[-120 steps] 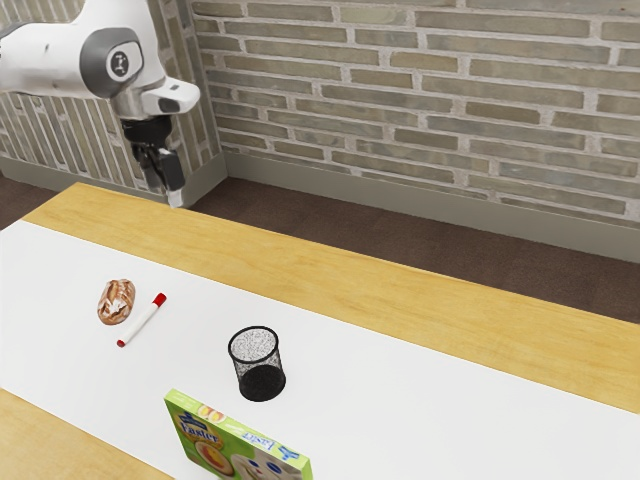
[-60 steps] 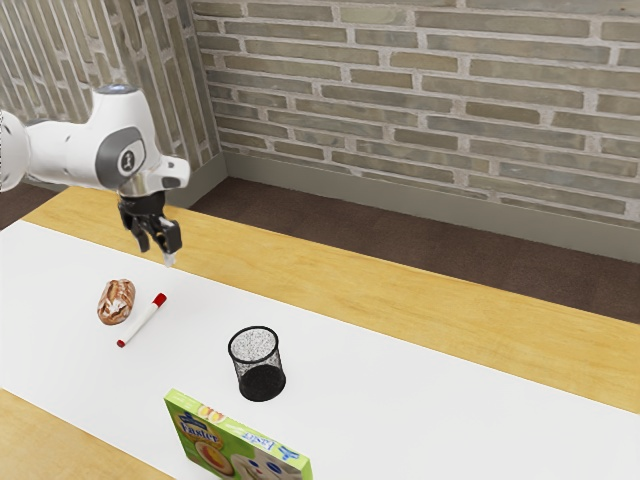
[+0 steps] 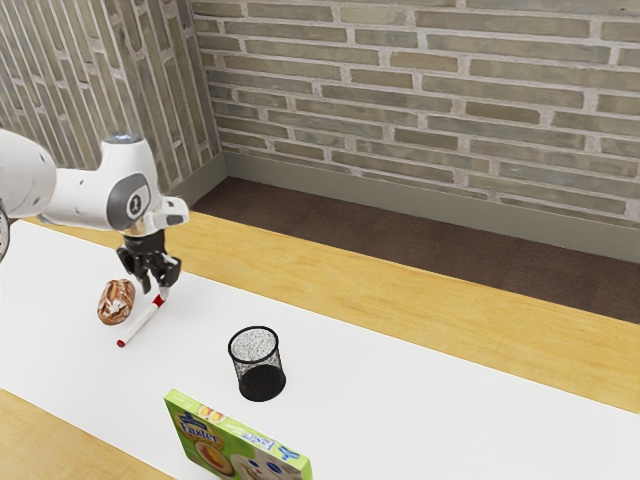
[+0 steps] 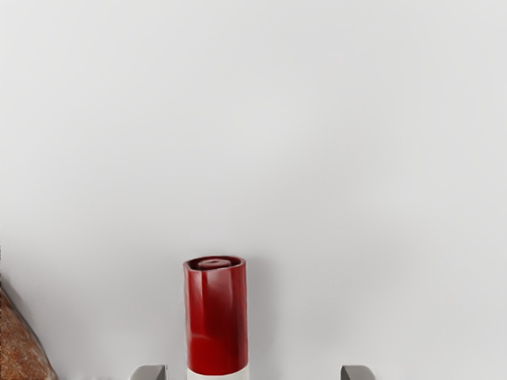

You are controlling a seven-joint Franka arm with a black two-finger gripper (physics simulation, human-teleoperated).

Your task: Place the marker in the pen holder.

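One claw (image 3: 154,290), spread, over red cap (image 4: 215,317) of marker (image 3: 140,326); bread roll (image 3: 116,302) just beside, exterior view's left; pen holder (image 3: 259,371), upright.

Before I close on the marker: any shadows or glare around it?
Wrist view: a soft shadow beside the marker's red cap, on the side away from the bread; mild sheen on the cap, no harsh glare. Exterior view: the white runner is evenly bright, with hardly any shadow around the mesh pen holder.
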